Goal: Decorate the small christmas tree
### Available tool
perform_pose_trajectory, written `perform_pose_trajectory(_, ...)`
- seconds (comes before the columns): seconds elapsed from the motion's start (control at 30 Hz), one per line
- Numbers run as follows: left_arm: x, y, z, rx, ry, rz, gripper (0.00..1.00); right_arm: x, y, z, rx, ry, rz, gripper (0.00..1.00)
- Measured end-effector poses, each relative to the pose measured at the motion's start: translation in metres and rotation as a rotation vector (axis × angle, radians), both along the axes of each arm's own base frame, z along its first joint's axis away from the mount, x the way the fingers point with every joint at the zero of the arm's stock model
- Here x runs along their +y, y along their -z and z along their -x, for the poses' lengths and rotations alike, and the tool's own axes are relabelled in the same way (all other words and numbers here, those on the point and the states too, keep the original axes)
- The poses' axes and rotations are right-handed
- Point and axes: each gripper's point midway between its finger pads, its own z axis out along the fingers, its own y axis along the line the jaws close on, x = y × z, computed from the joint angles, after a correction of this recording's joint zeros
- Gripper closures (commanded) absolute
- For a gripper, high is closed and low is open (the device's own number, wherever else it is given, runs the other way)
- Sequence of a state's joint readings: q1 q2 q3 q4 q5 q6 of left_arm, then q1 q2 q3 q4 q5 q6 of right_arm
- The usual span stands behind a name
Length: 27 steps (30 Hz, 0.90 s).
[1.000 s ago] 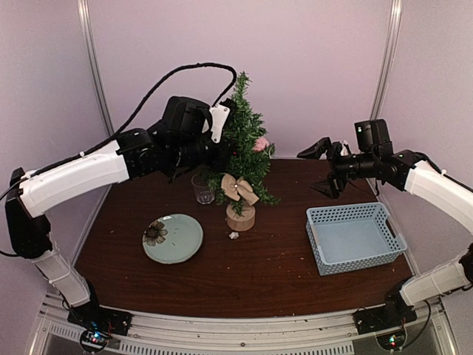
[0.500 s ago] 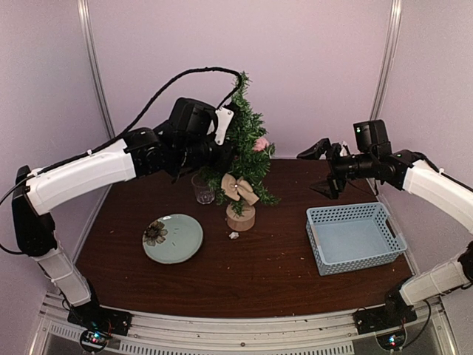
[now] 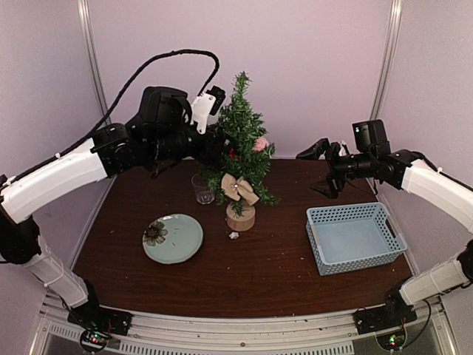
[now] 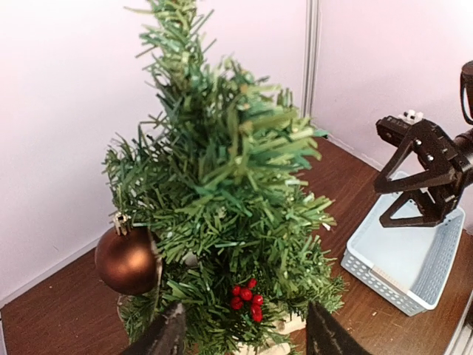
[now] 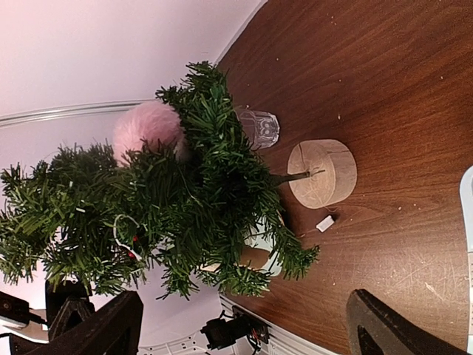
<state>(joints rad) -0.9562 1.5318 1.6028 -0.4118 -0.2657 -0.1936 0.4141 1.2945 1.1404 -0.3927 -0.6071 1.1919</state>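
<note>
A lab-style robot test booth: plain pale walls (image 3: 295, 59) and metal posts (image 3: 92, 59) enclose a dark desk (image 3: 259, 274), with a left arm (image 3: 59, 174) and a right arm (image 3: 436, 185) bolted at its edge.

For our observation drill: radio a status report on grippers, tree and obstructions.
Left gripper open, empty, at the small christmas tree. Right gripper open, empty, apart from it. Tree upright, bauble and berries on. Drinking glass beside its base.
</note>
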Motion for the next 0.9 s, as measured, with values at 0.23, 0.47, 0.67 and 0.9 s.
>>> perform_pose_trajectory(0.23,0.01,-0.019,0.02,-0.018,0.059,0.059,0.3,-0.001,-0.008,-0.003,-0.054,-0.017,0.016,0.01)
perform_pose_trajectory(0.47,0.019,-0.05,0.038,-0.042,0.108,0.165,0.21,-0.011,-0.016,-0.012,-0.127,-0.016,0.047,0.01)
perform_pose_trajectory(0.67,0.051,-0.053,0.02,0.03,0.028,0.224,0.02,-0.035,-0.048,-0.027,-0.271,-0.007,0.12,0.01)
perform_pose_trajectory(0.9,0.141,-0.021,-0.026,0.192,-0.22,0.249,0.03,-0.075,-0.065,-0.027,-0.399,0.004,0.255,0.01)
